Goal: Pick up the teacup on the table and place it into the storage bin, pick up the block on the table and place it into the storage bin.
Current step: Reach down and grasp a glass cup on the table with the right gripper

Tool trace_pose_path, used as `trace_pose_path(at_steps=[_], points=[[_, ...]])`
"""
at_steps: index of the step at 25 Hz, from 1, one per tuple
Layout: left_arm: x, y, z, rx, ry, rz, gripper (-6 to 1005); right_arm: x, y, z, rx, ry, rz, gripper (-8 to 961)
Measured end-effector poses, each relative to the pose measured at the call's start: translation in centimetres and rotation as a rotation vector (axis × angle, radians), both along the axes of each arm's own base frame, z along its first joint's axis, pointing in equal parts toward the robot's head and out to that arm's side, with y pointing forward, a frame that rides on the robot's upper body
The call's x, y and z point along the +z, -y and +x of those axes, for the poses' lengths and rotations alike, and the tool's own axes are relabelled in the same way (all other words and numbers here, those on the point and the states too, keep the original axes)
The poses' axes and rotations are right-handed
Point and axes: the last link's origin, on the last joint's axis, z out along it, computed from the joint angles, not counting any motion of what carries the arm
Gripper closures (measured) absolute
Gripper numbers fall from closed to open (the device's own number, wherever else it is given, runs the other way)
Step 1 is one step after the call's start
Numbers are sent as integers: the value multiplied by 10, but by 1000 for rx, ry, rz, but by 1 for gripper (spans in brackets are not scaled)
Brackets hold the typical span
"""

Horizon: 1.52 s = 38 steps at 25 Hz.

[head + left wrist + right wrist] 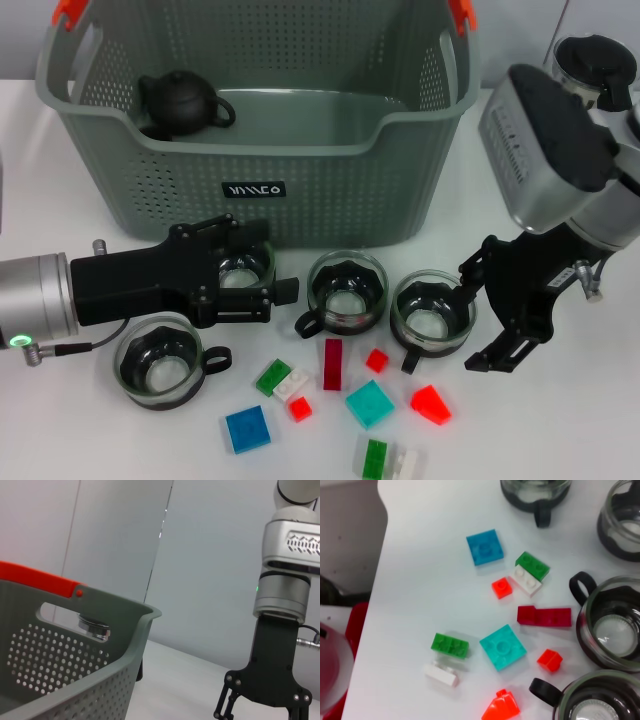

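Three glass teacups with black bases stand free on the table in front of the storage bin (340, 190): one (158, 362), one (347, 292) and one (432, 314). Another teacup (243, 268) stands below my open, empty left gripper (245, 270), which is held well above the table and reaches in from the left. My right gripper (480, 325) hangs open just right of the rightmost teacup, with nothing in it. Several blocks lie in front of the cups, among them a blue block (247, 429) (485, 546), a teal one (370, 403) (502, 646) and a dark red one (332, 363) (544, 616).
A dark teapot (180, 103) sits in the bin's back left corner. The bin's perforated wall (60, 650) and orange-red handle clip (40, 577) fill the left wrist view, with the right arm (287, 580) beyond. Small red, green and white blocks (501, 587) lie scattered nearby.
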Motion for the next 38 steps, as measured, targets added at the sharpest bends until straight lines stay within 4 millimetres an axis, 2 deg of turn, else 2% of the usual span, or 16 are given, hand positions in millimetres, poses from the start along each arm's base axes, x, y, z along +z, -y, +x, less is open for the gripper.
trace_pose_path(at_steps=[6,26,38], points=[[-1,1,-1,11,12,1,67,-10,0,-6,62,51,-14,116],[-2,3,-1,17,19,1,70,-48,0,3,174,173,4,227],[-4,5,-2,24,25,1,71,-60,2,5,204,193,14,284]])
